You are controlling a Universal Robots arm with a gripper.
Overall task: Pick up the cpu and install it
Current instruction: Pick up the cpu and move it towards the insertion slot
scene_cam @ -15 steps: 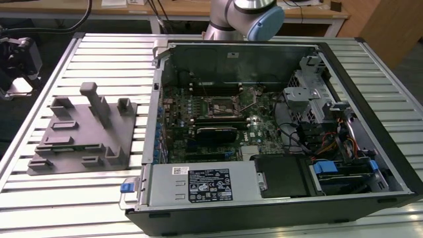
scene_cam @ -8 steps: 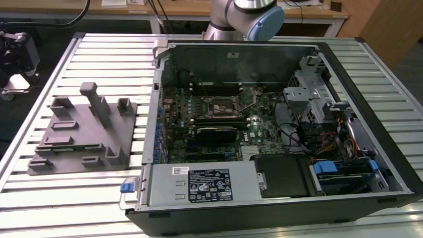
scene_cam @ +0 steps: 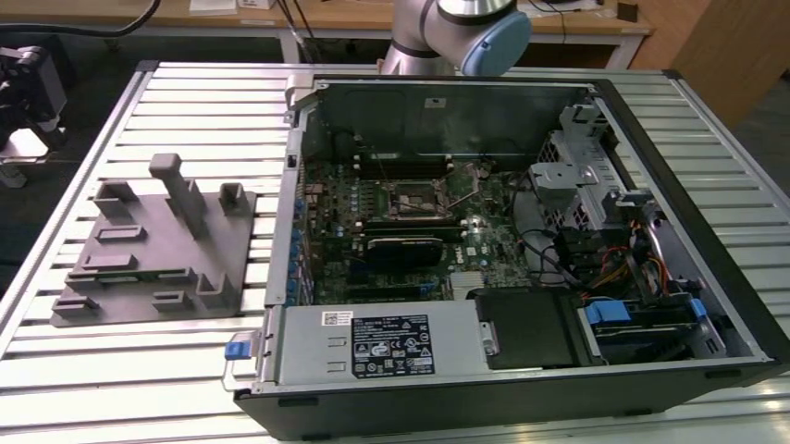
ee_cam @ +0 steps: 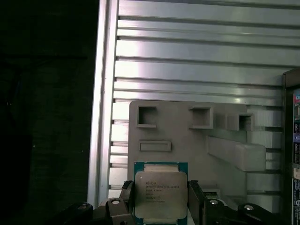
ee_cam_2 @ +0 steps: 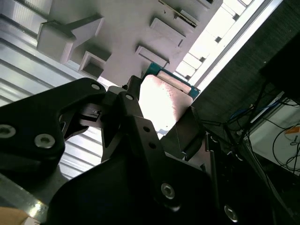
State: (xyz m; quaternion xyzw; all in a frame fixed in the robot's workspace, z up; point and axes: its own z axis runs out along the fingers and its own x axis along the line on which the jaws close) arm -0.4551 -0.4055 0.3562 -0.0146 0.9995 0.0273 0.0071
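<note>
The cpu (ee_cam: 161,191), a small square chip with a silvery top plate and a teal rim, sits between my gripper's (ee_cam: 161,199) two black fingers (ee_cam: 125,199), which are shut on its opposite edges. It hangs well above the grey plastic tray (ee_cam: 187,133). In the second wrist view the cpu (ee_cam_2: 161,101) shines bright between the dark fingers (ee_cam_2: 136,126), with the tray (ee_cam_2: 117,28) behind it. In the exterior view the dark square socket (scene_cam: 420,196) with its thin lever lies on the motherboard inside the open computer case (scene_cam: 691,240).
The grey tray (scene_cam: 148,250) with upright posts lies on the slatted metal table (scene_cam: 185,102) at the exterior view's left, beside the case. The arm's base (scene_cam: 457,32) stands behind the case. A power supply (scene_cam: 370,347) and cables fill the case's front.
</note>
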